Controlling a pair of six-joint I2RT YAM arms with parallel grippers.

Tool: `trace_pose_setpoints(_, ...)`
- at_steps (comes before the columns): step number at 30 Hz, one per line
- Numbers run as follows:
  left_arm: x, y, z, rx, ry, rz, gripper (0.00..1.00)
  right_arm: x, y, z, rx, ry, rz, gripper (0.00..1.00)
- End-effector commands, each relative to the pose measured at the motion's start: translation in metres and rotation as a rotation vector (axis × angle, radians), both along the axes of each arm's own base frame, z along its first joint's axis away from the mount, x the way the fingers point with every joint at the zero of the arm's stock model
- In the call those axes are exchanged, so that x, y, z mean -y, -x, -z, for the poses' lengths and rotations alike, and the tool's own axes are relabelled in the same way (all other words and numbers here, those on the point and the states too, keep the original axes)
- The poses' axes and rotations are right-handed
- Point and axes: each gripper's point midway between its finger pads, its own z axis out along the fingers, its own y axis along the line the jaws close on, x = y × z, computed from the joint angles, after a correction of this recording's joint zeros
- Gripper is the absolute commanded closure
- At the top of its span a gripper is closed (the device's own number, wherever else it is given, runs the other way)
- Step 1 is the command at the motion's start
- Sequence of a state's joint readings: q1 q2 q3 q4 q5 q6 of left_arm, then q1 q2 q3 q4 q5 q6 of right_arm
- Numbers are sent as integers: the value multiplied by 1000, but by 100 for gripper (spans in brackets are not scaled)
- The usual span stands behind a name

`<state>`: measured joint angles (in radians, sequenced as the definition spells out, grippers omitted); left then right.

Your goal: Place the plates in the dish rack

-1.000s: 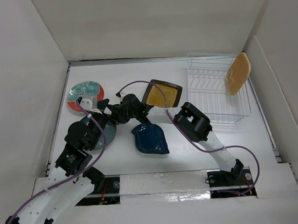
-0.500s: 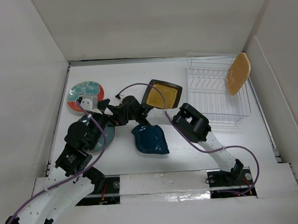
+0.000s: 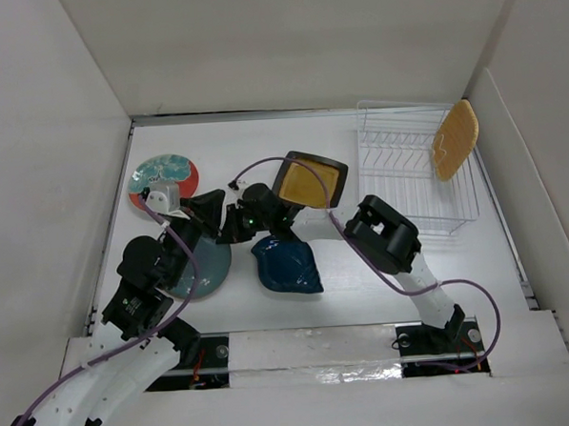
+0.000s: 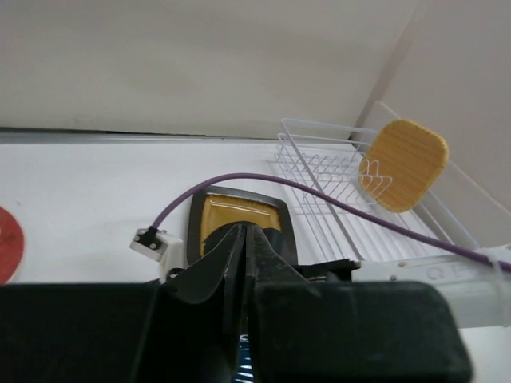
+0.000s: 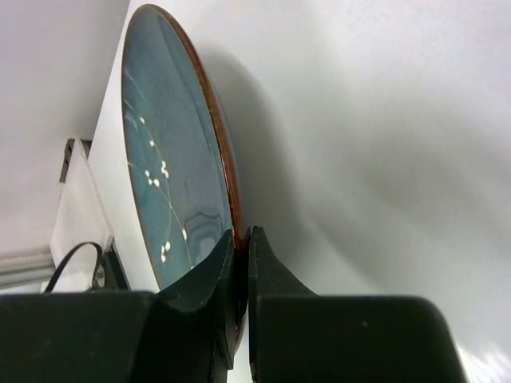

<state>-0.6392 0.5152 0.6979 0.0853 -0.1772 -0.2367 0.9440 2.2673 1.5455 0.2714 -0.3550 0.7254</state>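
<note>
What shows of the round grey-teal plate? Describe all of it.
The round grey-teal plate is glazed ceramic by its look, blue-grey inside with thin white branch lines and small white blossom dots, edged by a reddish-brown rim. The right gripper is shut on that rim. From above it sits at the table's near left, partly hidden under the left arm.

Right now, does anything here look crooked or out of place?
The orange plate stands tilted at the right end of the dish rack, leaning rather than upright in its slots. Nothing looks spilled or broken.
</note>
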Motion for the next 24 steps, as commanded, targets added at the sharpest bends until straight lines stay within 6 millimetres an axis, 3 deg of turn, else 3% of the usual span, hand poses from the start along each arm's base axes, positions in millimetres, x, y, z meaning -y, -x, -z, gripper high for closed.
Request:
trace_pose_setpoints(1, -6, 1, -18, 54, 37, -21, 100, -12, 11, -110, 137, -246, -60, 100)
trace_pose_setpoints(6, -7, 8, -27, 87, 60, -2, 100, -3, 5, -144, 193, -296, -25, 100)
trace_pose_setpoints(7, -8, 10, -28, 93, 64, -4, 96, -2, 6, -150, 197, -309, -25, 100)
trace_pose_setpoints(8, -10, 10, -28, 95, 66, -10, 82, 3, 1, -158, 205, -323, -12, 100)
trace_pose_setpoints(9, -11, 10, -29, 98, 66, -11, 55, 4, 3, -164, 209, -337, -17, 100)
trace_pose_setpoints(10, -12, 12, -31, 106, 72, -11, 47, 11, -9, -175, 215, -370, 8, 100)
trace_pose_setpoints(12, -12, 14, -34, 115, 76, -8, 33, 21, -10, -197, 235, -431, 13, 100)
trace_pose_setpoints(15, -15, 14, -33, 116, 73, -21, 29, 36, -22, -224, 270, -469, 62, 100)
trace_pose_setpoints(20, -19, 24, -43, 159, 100, -4, 29, 73, -52, -246, 331, -453, 195, 100)
trace_pose_setpoints(21, -19, 25, -44, 166, 107, -3, 29, 89, -69, -249, 350, -442, 254, 100)
trace_pose_setpoints(22, -19, 25, -43, 167, 105, -1, 29, 104, -73, -264, 386, -441, 284, 100)
trace_pose_setpoints(23, -18, 27, -44, 169, 105, 9, 30, 117, -80, -263, 397, -422, 320, 100)
trace_pose_setpoints(24, -17, 27, -43, 166, 103, 15, 33, 141, -98, -268, 424, -405, 397, 100)
